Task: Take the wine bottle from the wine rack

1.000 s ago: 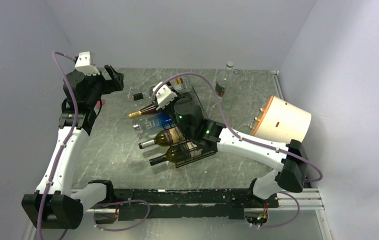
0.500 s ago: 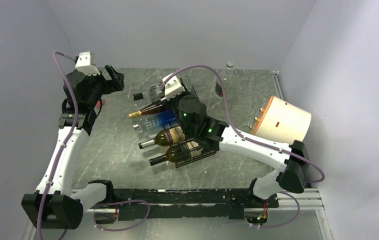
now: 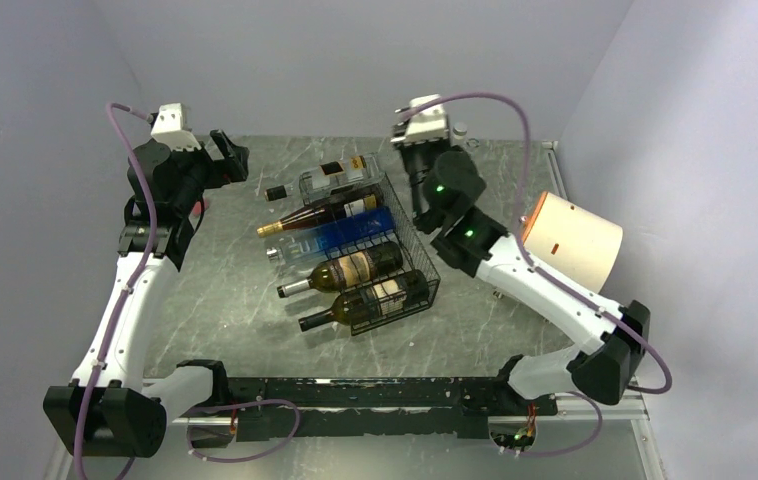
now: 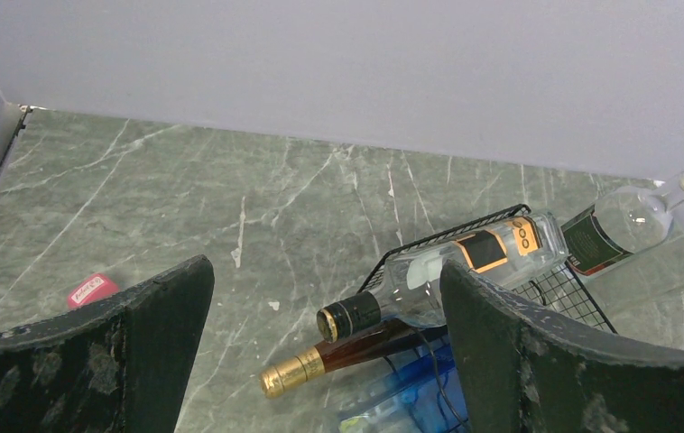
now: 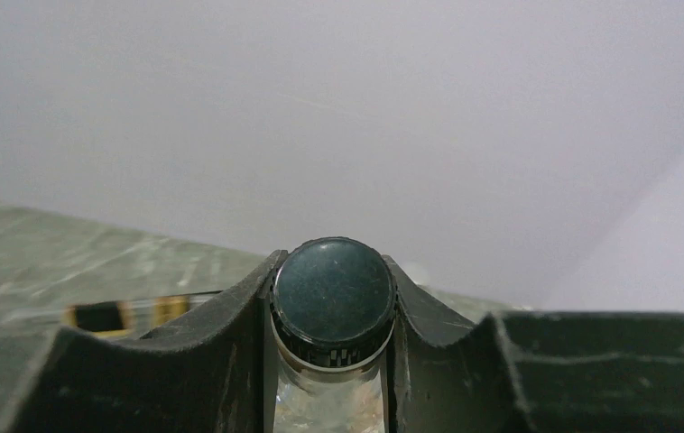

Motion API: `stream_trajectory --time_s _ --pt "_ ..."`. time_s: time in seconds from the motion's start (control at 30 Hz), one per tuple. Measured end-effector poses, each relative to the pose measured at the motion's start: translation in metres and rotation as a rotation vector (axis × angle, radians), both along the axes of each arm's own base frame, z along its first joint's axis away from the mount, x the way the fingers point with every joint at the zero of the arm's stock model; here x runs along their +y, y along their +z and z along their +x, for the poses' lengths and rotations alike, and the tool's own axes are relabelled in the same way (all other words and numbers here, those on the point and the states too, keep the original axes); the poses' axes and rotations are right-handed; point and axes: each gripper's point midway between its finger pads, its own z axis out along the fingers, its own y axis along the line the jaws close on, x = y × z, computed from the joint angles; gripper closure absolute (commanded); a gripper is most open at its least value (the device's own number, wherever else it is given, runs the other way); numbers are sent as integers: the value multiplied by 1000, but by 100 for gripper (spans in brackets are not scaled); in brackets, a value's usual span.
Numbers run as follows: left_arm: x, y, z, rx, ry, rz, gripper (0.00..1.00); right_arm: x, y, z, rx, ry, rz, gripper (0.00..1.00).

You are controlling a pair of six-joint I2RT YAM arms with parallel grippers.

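The black wire wine rack (image 3: 423,262) lies mid-table and holds several bottles on their sides: a clear one with an orange label (image 3: 337,178), a brown one with a gold cap (image 3: 317,214), a blue one (image 3: 343,235) and two dark ones (image 3: 347,270). My right gripper (image 5: 332,271) is shut on the neck of a clear glass bottle (image 5: 332,302) with a dark cap. It is at the back right of the rack (image 3: 410,150), and that bottle's body is hidden there. My left gripper (image 4: 320,361) is open and empty, raised left of the rack (image 3: 229,158). The rack's rim also shows in the left wrist view (image 4: 465,239).
A white cylinder with an orange face (image 3: 565,240) lies at the right. A clear bottle with a silver cap (image 3: 460,128) is by the back wall, also in the left wrist view (image 4: 627,216). A small red tag (image 4: 92,290) lies at the left. Walls close three sides.
My right arm has swung from over the rack's far end up and to the back right. The rack's bottles are now uncovered. The left arm has not moved.
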Motion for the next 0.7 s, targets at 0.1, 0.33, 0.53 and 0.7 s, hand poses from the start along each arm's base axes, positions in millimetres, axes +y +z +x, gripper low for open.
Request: stream_trajectory --time_s 0.1,0.33,0.53,0.7 --pt "0 0 0 0 0 -2 1 -47 -2 16 5 -114 31 100" --pt "-1 -1 0 3 -5 -7 1 -118 -65 44 141 -283 42 100" --pt "-2 -5 2 14 -6 -7 1 -135 -130 56 282 -310 88 100" --pt "-2 -5 3 16 -7 -7 1 -147 -167 64 343 -333 153 100"
